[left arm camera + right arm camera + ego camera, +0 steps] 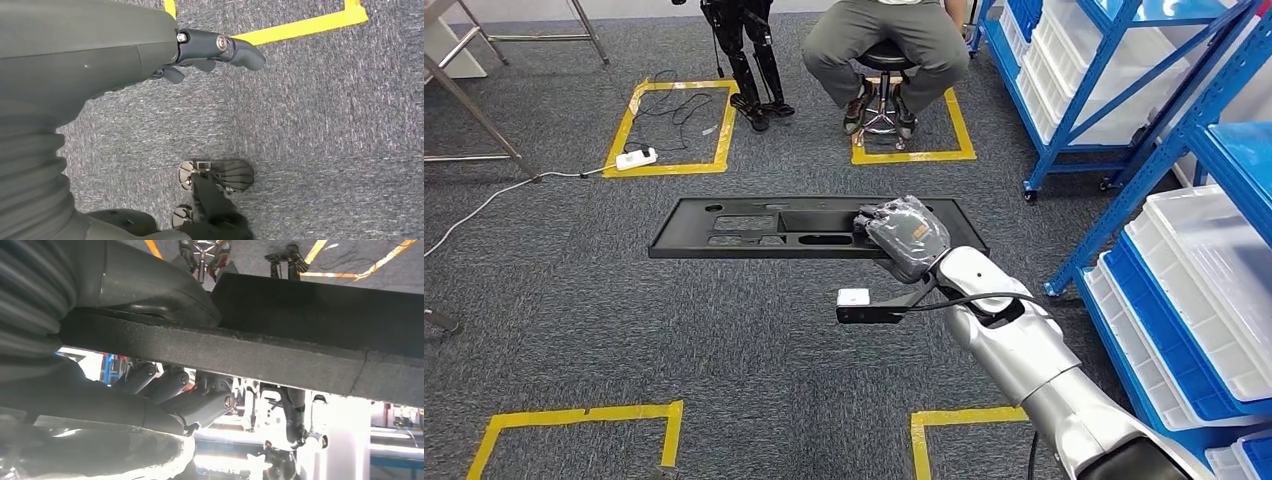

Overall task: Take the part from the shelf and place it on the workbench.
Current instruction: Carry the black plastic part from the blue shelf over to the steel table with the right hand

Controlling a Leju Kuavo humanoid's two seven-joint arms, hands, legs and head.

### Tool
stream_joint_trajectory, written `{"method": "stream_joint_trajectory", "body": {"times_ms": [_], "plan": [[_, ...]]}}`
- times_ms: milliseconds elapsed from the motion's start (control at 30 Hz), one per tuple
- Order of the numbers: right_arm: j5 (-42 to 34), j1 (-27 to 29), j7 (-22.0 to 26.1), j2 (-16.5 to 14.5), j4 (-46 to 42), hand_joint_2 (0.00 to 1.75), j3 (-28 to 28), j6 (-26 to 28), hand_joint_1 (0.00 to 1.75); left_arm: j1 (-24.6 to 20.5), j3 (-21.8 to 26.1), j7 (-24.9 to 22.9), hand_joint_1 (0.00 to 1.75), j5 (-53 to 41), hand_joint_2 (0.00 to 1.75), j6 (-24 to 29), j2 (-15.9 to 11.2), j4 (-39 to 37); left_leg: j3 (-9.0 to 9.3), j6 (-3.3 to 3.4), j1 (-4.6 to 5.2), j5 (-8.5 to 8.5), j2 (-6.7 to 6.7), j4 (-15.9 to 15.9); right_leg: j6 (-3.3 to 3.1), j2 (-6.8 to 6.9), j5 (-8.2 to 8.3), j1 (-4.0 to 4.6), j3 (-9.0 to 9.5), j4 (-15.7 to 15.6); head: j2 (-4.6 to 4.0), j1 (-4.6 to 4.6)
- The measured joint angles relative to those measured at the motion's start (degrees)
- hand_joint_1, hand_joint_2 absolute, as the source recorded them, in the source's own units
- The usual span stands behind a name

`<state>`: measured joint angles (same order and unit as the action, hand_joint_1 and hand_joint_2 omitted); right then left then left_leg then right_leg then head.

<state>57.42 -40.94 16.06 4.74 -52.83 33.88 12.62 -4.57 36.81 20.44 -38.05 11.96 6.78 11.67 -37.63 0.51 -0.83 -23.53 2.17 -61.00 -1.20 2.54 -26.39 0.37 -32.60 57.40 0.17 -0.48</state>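
The right hand gripped the long black part at its right end, above the carpet; stiff, probably light, likely to droop left. The left hand hung empty, fingers loosely apart.

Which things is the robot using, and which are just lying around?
Job:
- long black plastic panel with cut-outs
- right hand gripping it

Lying about:
- blue metal shelf
- white power strip
- yellow floor tape
- black swivel stool
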Motion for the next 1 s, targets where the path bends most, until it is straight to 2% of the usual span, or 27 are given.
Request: {"method": "stream_joint_trajectory", "body": {"times_ms": [33, 100, 167, 200, 267, 300, 333, 367, 400, 467, 500, 533, 600, 633, 667, 733, 800, 833, 867, 900, 933, 1000], "plan": [[0.00, -0.04, 0.00, -0.02, 0.00, 1.75, 0.01, 0.00, 1.71, -0.01, 0.01, 0.00, 0.00, 0.00, 1.75, 0.01, -0.01, 0.00, 0.52, 0.21, 0.32, 0.11, 0.32, 1.19, 0.13, 0.33, -0.06, 0.20, -0.05, 0.00, 0.00, 0.01], [0.01, -0.08, 0.00, -0.07, -0.02, 1.75, 0.01, -0.01, 1.71, 0.01, 0.03, 0.00, 0.00, 0.00, 1.75, 0.03, -0.01, 0.00, 0.51, 0.66, 0.52, 0.24, -0.43, 1.62, 0.54, 1.02, -0.18, 0.36, -0.10, -0.08, 0.00, 0.03], [0.01, -0.15, 0.00, -0.08, -0.08, 1.75, -0.02, 0.00, 1.71, 0.03, 0.04, 0.01, 0.00, 0.00, 1.75, 0.04, 0.01, 0.00, 0.83, 1.34, 0.28, 0.71, -1.21, 2.34, 0.93, 0.37, -0.95, 0.26, -0.69, 1.01, 0.00, 0.04], [0.00, -0.18, 0.00, -0.03, -0.10, 1.75, -0.03, -0.01, 1.71, -0.01, 0.04, 0.02, 0.00, 0.00, 1.75, 0.04, 0.02, 0.00, 1.00, 1.71, 0.12, 0.97, -1.61, 2.71, 0.93, -0.47, -2.06, 0.15, -1.80, 3.32, 0.00, 0.11], [-0.02, -0.05, 0.00, 0.14, -0.09, 1.75, -0.04, -0.01, 1.71, -0.09, 0.04, 0.02, 0.00, 0.00, 1.75, 0.04, 0.04, 0.00, 0.97, 2.08, 0.07, 1.18, -2.52, 2.87, 0.74, -1.91, -5.05, -0.31, -5.51, 10.91, 0.00, 0.20], [-0.03, 0.12, 0.00, 0.22, -0.08, 1.75, -0.04, -0.02, 1.71, -0.09, 0.04, 0.02, 0.00, 0.00, 1.75, 0.04, 0.04, 0.00, 0.92, 2.10, 0.07, 1.21, -3.09, 2.87, 0.81, -2.19, -6.31, -0.54, -7.52, 14.88, 0.00, 0.25], [-0.02, 0.30, 0.00, 0.29, -0.07, 1.75, -0.04, -0.02, 1.71, -0.06, 0.04, 0.02, 0.00, 0.00, 1.75, 0.04, 0.04, 0.00, 0.90, 2.08, 0.06, 1.23, -3.64, 2.86, 1.12, -2.26, -6.73, -0.73, -8.65, 16.99, 0.00, 0.25], [-0.01, 0.43, 0.00, 0.33, -0.07, 1.75, -0.04, -0.03, 1.71, -0.03, 0.04, 0.02, 0.00, 0.00, 1.75, 0.04, 0.04, 0.00, 0.89, 2.02, 0.05, 1.26, -4.20, 2.84, 1.64, -2.29, -6.24, -0.94, -8.67, 16.74, 0.00, 0.23], [-0.01, 0.46, 0.00, 0.37, -0.07, 1.75, -0.04, -0.03, 1.71, 0.00, 0.04, 0.02, 0.00, 0.00, 1.75, 0.04, 0.05, 0.00, 0.90, 1.92, 0.00, 1.31, -4.76, 2.82, 2.27, -2.41, -4.92, -1.20, -7.53, 14.09, 0.00, 0.25], [-0.01, 0.31, 0.00, 0.42, -0.07, 1.75, -0.04, -0.03, 1.71, 0.00, 0.04, 0.02, 0.00, -0.01, 1.75, 0.03, 0.07, 0.00, 0.77, 1.47, 0.01, 1.40, -5.75, 2.69, 3.32, -3.41, -1.70, -1.77, -3.56, 5.70, 0.00, 0.28], [-0.01, 0.21, 0.00, 0.39, -0.07, 1.75, -0.04, -0.03, 1.71, 0.00, 0.04, 0.02, 0.00, -0.01, 1.75, 0.02, 0.08, 0.00, 0.61, 1.13, 0.07, 1.44, -6.14, 2.61, 3.36, -3.90, -0.54, -1.91, -2.12, 2.61, 0.00, 0.26], [-0.02, 0.15, 0.01, 0.37, -0.07, 1.75, -0.04, -0.03, 1.71, 0.02, 0.04, 0.02, 0.00, -0.01, 1.75, 0.03, 0.08, 0.00, 0.43, 0.76, 0.13, 1.52, -6.45, 2.56, 3.17, -4.26, 0.07, -1.91, -1.38, 0.98, 0.00, 0.22], [-0.01, 0.09, 0.01, 0.27, -0.07, 1.75, -0.03, -0.03, 1.71, 0.19, 0.05, 0.01, 0.00, -0.01, 1.75, 0.05, 0.09, -0.01, 0.15, 0.01, -0.03, 1.76, -6.97, 2.66, 2.28, -3.94, 0.55, -1.70, -1.27, 0.48, 0.00, 0.19], [-0.01, 0.06, 0.01, 0.22, -0.08, 1.75, -0.02, -0.03, 1.71, 0.31, 0.06, 0.00, 0.00, -0.03, 1.75, 0.07, 0.09, -0.02, 0.00, -0.30, -0.23, 1.67, -6.72, 2.52, 1.84, -3.66, 0.74, -1.74, -1.20, 0.37, 0.00, 0.20], [-0.01, 0.01, -0.01, 0.15, -0.11, 1.75, -0.02, -0.03, 1.71, 0.41, 0.07, 0.00, 0.00, -0.06, 1.75, 0.11, 0.09, -0.02, -0.39, -0.55, -0.37, 1.05, -5.89, 1.70, 1.28, -3.35, 0.90, -1.77, -1.08, 0.21, 0.00, 0.16], [-0.02, -0.04, -0.02, 0.06, -0.16, 1.75, -0.02, -0.03, 1.71, 0.46, 0.07, 0.00, 0.00, -0.12, 1.75, 0.20, 0.09, -0.02, -2.51, -0.90, -0.52, -1.90, -3.63, -3.22, 0.39, -2.72, 1.07, -1.72, -0.87, -0.06, 0.00, 0.07], [-0.03, 0.10, -0.02, 0.04, -0.16, 1.75, 0.00, -0.06, 1.71, 0.44, 0.07, 0.00, 0.00, -0.21, 1.75, 0.24, 0.14, -0.02, -6.00, -1.13, -0.57, -5.49, -2.58, -11.02, 0.05, -2.01, 0.98, -1.28, -0.83, -0.06, 0.00, 0.05], [-0.03, 0.22, -0.02, 0.04, -0.15, 1.75, 0.01, -0.08, 1.71, 0.45, 0.07, 0.00, 0.00, -0.25, 1.75, 0.24, 0.16, -0.02, -7.18, -1.17, -0.60, -6.30, -2.45, -13.64, 0.00, -1.64, 0.94, -1.07, -0.82, -0.05, 0.00, 0.05], [-0.02, 0.31, -0.02, 0.04, -0.15, 1.75, 0.03, -0.10, 1.71, 0.46, 0.07, 0.00, 0.00, -0.28, 1.75, 0.24, 0.17, -0.02, -7.27, -1.13, -0.61, -6.02, -2.40, -14.05, -0.04, -1.26, 0.90, -0.90, -0.78, -0.04, 0.00, 0.04], [-0.01, 0.36, -0.02, 0.04, -0.16, 1.75, 0.04, -0.11, 1.71, 0.46, 0.07, 0.01, 0.00, -0.27, 1.75, 0.25, 0.17, -0.02, -6.21, -0.98, -0.59, -4.78, -2.29, -12.15, -0.08, -0.91, 0.85, -0.78, -0.71, -0.03, 0.00, 0.04], [0.00, 0.37, -0.03, 0.04, -0.17, 1.75, 0.05, -0.11, 1.71, 0.46, 0.08, 0.02, 0.00, -0.27, 1.75, 0.25, 0.16, -0.02, -4.08, -0.70, -0.51, -2.95, -1.83, -8.33, -0.13, -0.58, 0.79, -0.67, -0.60, -0.03, 0.00, 0.04], [0.03, 0.31, -0.15, 0.07, -0.27, 1.75, 0.06, -0.13, 1.71, 0.39, 0.09, 0.09, 0.00, -0.26, 1.75, 0.29, 0.15, -0.02, -0.06, -0.04, 0.01, -0.60, -0.15, -1.00, -0.06, 0.03, 0.60, -0.27, -0.49, 0.00, 0.00, 0.09]]}}
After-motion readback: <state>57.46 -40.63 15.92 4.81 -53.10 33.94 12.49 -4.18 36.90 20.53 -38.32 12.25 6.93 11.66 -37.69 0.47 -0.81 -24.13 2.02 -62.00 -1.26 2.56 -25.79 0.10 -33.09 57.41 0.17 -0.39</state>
